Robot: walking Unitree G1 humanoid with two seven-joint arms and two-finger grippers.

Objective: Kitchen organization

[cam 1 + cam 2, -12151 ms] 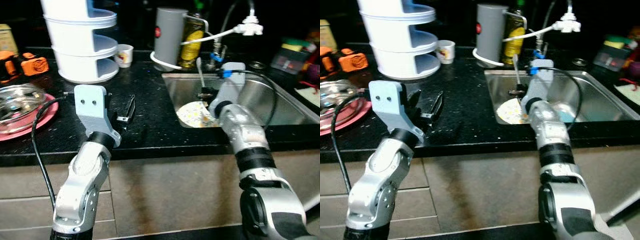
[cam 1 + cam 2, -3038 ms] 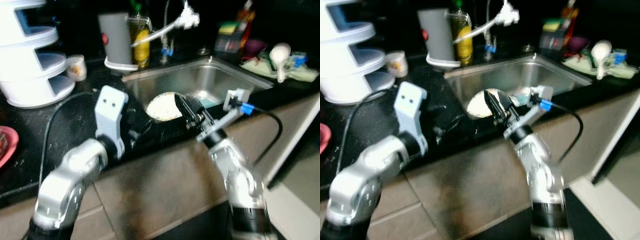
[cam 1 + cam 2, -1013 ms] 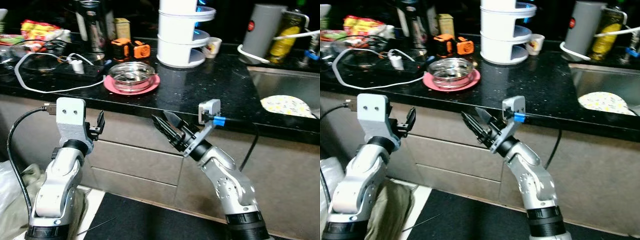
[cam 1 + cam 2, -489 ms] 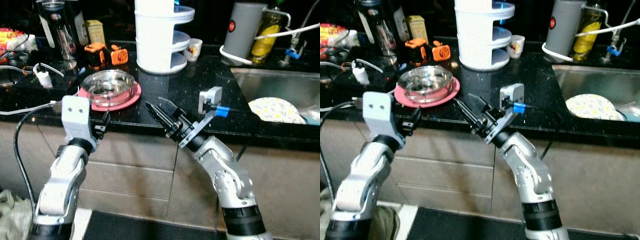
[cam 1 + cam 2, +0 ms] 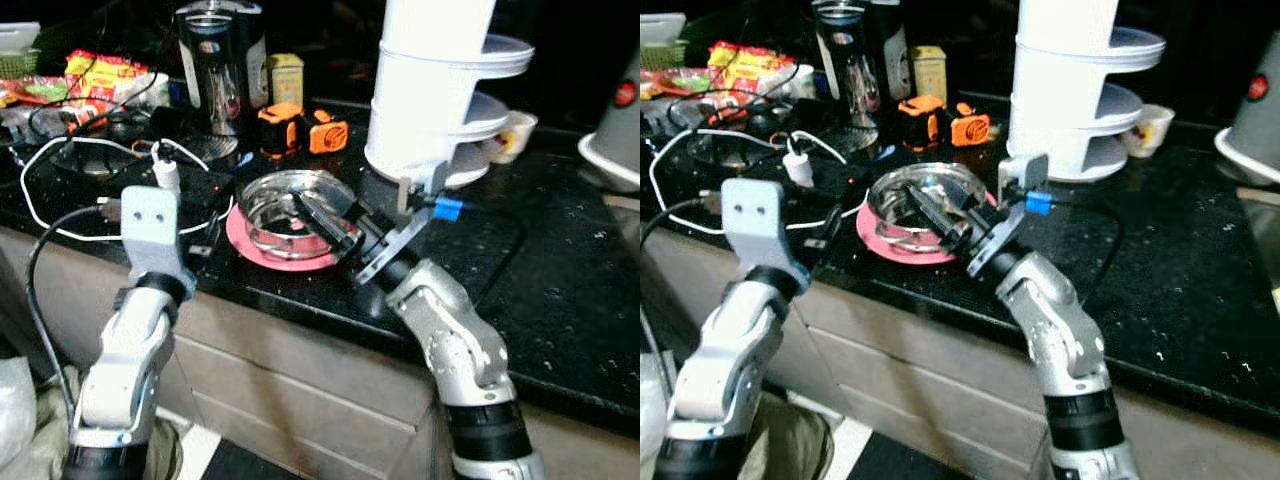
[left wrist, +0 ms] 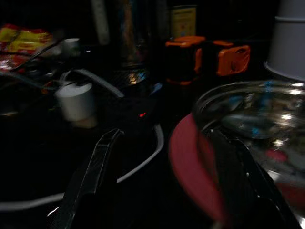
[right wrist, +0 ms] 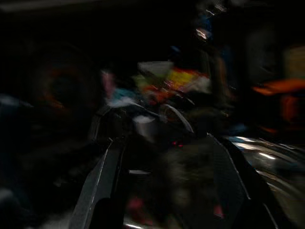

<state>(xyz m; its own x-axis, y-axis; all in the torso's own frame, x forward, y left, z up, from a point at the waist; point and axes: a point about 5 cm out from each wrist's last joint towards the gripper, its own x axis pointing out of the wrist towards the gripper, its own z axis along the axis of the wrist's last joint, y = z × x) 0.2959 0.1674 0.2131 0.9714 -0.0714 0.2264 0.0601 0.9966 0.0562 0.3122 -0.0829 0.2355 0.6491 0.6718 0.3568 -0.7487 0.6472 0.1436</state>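
Right gripper (image 5: 325, 222), fingers apart, hangs over bowl (image 5: 290, 210) on pink plate (image 5: 262, 249). Straddle the rim squarely before closing. Left gripper (image 6: 162, 176) spread, idle beside plate

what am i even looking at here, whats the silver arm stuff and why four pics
A humanoid robot stands at a black kitchen counter. The two bright pictures come from its head camera; the two dark ones from cameras on its wrists. Its right gripper, fingers open, reaches over a clear glass bowl resting on a round pink plate. Its left gripper, also open and holding nothing, is beside that plate. Behind stand a white tiered rack and orange gadgets.
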